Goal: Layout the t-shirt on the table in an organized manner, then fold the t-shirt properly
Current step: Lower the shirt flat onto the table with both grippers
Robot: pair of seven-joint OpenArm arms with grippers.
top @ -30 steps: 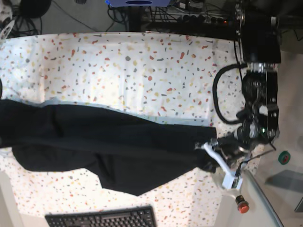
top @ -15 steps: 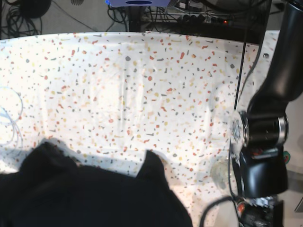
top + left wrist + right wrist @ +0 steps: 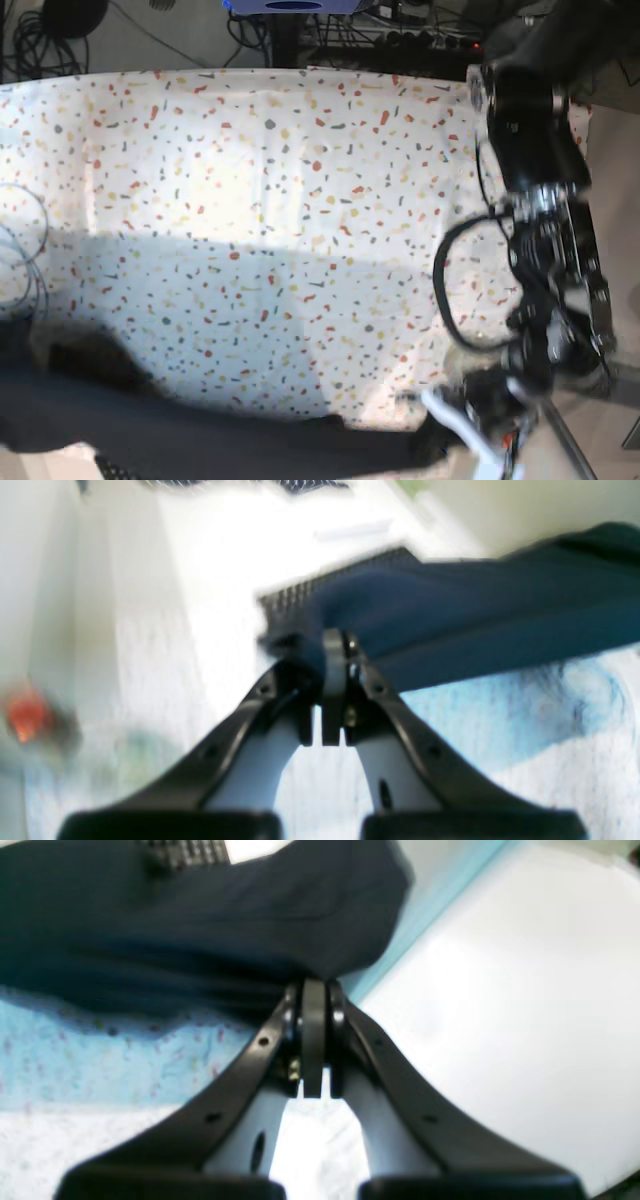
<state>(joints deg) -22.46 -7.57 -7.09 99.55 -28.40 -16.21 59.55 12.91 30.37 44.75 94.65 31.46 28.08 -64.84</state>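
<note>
Both claws pinch the t-shirt: left gripper & right gripper each clamped on an edge, stretching it taut high above the table near side, prob to spread it flat

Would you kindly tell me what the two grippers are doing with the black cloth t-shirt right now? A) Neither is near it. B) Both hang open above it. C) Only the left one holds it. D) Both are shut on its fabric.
D: in each wrist view the jaws are pressed together with dark fabric of the black cloth t-shirt pinched at the tips, for the left gripper and the right gripper alike.
</note>
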